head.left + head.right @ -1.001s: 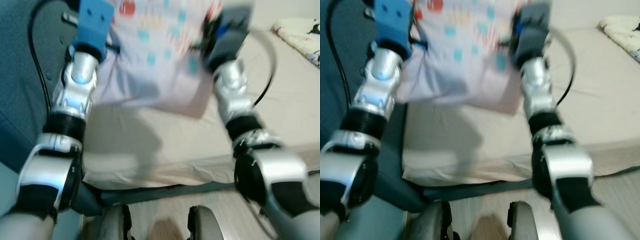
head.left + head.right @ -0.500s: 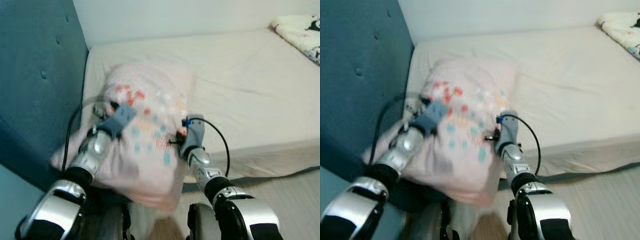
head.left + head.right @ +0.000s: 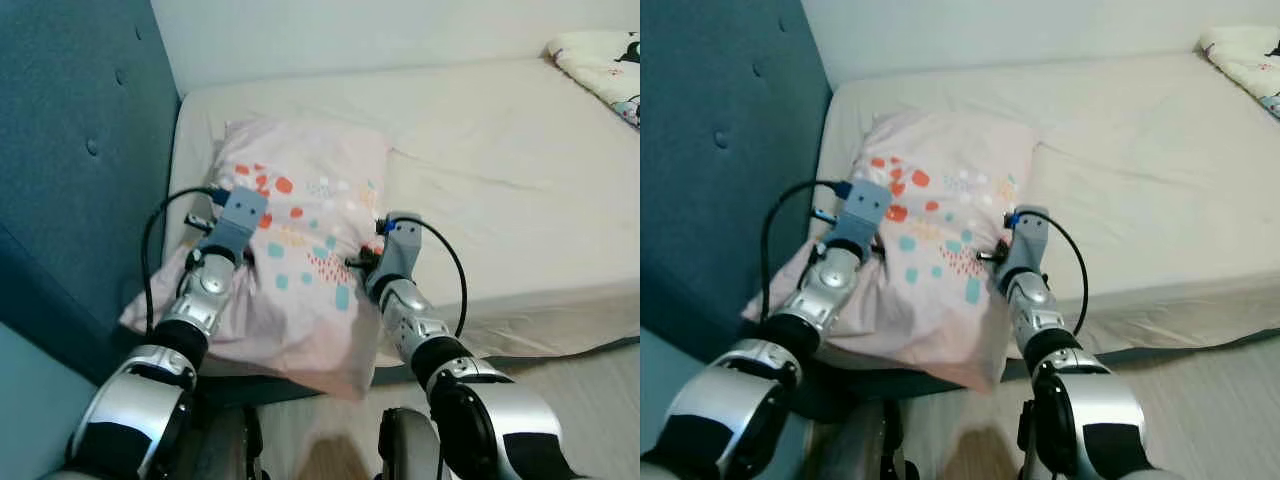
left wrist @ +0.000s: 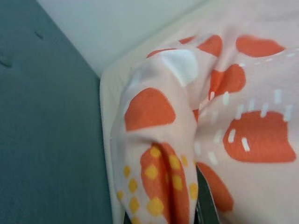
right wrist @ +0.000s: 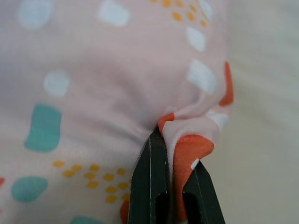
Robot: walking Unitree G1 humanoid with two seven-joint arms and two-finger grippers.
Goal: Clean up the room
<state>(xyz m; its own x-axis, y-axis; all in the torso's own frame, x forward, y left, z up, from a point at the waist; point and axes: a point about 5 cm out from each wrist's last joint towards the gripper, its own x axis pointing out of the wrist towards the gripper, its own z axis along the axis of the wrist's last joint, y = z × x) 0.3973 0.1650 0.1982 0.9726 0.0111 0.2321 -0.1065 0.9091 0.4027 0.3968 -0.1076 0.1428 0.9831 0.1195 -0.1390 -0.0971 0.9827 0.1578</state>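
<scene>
Now that it has dropped from mid-air, the pink patterned fabric pillow (image 3: pixel 300 235) lies at the cream bed's (image 3: pixel 520 200) head-end corner, both grippers' jaws pinching its cover: left gripper (image 3: pixel 222 212), right gripper (image 5: pixel 173 158).

A cream-sheeted bed (image 3: pixel 520 180) beside a teal headboard (image 3: pixel 70 150) carries a pink patterned pillow (image 3: pixel 300 230) at its head and a printed blanket (image 3: pixel 600 65) at the far corner.
</scene>
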